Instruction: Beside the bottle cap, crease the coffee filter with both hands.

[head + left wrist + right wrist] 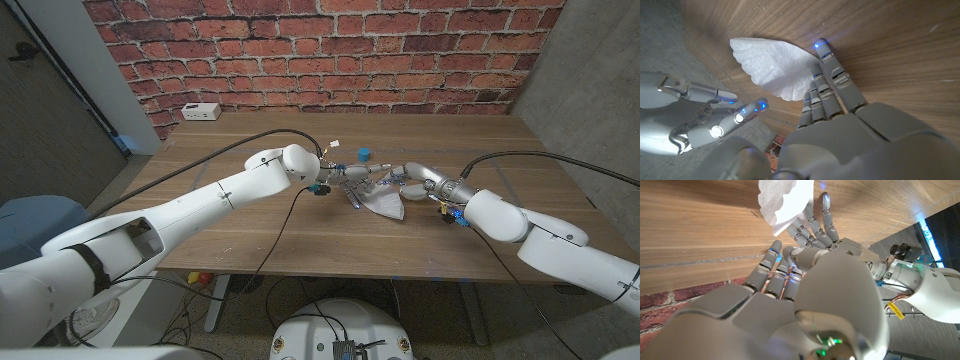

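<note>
**Both hands at the filter, mid-table**

Currently, your two hands meet over the middle of the wooden table (250, 235), with the white coffee filter (385, 205) held above the wood between them. In the head view the filter sits in front of the small blue bottle cap (365, 154), near it but clearly apart.

Left hand (350, 180): you have it reaching in from the left arm, fingers stretched out toward the filter's narrow end. In the left wrist view the fingers (832, 87) are extended above the table, with their tips at the narrow folded end of the filter (775, 65); they look to be touching it. The hand is holding the filter by its narrow end.

Right hand (415, 180): it comes in from the opposite side. In the right wrist view its fingers (775, 270) are straight and apart, with the filter (785, 200) beyond their tips and your left hand's fingers (812, 227) alongside it. I cannot tell whether the right fingertips touch the paper. No grip visible; released.

Filter shape: in the left wrist view it appears as a half-round, scalloped piece held above the table.

Other: white box (202, 111) at the far-left table edge, against the brick wall (320, 50).
</note>
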`<action>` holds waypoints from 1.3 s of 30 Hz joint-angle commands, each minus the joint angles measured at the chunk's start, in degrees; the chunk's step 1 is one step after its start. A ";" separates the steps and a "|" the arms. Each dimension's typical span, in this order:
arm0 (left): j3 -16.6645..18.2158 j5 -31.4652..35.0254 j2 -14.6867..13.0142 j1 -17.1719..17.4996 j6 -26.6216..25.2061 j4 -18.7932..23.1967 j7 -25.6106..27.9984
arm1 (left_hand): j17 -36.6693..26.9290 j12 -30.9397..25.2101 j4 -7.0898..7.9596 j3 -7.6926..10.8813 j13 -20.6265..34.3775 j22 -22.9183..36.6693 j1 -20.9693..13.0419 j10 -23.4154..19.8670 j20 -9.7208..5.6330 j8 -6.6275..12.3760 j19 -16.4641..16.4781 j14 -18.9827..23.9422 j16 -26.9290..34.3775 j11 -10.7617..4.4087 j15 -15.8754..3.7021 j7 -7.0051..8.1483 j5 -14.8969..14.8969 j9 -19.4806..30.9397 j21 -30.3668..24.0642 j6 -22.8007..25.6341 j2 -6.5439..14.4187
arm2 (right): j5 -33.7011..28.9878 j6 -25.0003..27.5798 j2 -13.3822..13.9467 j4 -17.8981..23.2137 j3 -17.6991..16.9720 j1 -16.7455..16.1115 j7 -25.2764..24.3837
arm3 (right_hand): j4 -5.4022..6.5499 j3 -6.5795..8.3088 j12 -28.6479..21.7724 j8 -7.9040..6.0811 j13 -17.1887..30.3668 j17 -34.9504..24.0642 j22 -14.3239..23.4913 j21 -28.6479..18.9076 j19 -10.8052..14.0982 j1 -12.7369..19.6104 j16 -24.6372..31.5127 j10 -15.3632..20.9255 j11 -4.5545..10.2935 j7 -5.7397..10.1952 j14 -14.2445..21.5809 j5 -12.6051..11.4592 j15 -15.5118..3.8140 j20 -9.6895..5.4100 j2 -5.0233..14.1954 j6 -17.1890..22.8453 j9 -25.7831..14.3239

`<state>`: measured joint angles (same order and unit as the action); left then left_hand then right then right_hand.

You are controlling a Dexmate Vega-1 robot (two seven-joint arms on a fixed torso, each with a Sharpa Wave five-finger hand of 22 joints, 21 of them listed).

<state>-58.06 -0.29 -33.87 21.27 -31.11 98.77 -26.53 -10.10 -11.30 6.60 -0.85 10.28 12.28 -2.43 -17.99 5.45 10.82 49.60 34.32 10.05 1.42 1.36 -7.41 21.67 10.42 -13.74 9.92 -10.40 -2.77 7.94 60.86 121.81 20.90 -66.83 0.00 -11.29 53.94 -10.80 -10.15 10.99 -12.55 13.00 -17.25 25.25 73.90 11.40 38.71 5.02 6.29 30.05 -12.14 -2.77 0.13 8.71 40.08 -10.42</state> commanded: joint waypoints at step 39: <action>12.07 5.23 -6.39 12.01 25.49 7.15 19.71 | -1.25 -4.28 1.51 -7.65 1.37 1.26 -1.87 -18.42 3.76 6.63 -18.21 2.35 2.63 3.84 2.85 0.15 3.29 0.88 1.81 27.10 8.72 | -10.84 18.69 -3.28 -2.17 18.28 16.05 14.42 | 1.06 0.32 -1.83 -1.84 -0.15 -0.08 0.28 -4.35 -0.59 -2.08 0.98 5.15 -3.93 -2.37 2.05 -1.08 -4.06 1.17 -2.47 4.20 -0.01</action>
<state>-52.76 1.96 -37.65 25.53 -25.08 104.13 -20.39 -11.01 -15.08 7.91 -8.36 11.30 13.07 -3.80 -35.16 9.45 16.69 32.88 35.95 12.31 4.78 4.50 -7.28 24.61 11.03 -11.69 34.51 -3.09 -12.54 25.07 58.24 120.04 37.28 -52.20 13.64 -10.20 53.92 -12.34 -11.89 10.65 -12.51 13.24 -21.29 24.28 72.38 12.08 43.51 1.21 4.11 31.74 -12.97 -2.97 1.33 6.19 43.72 -10.40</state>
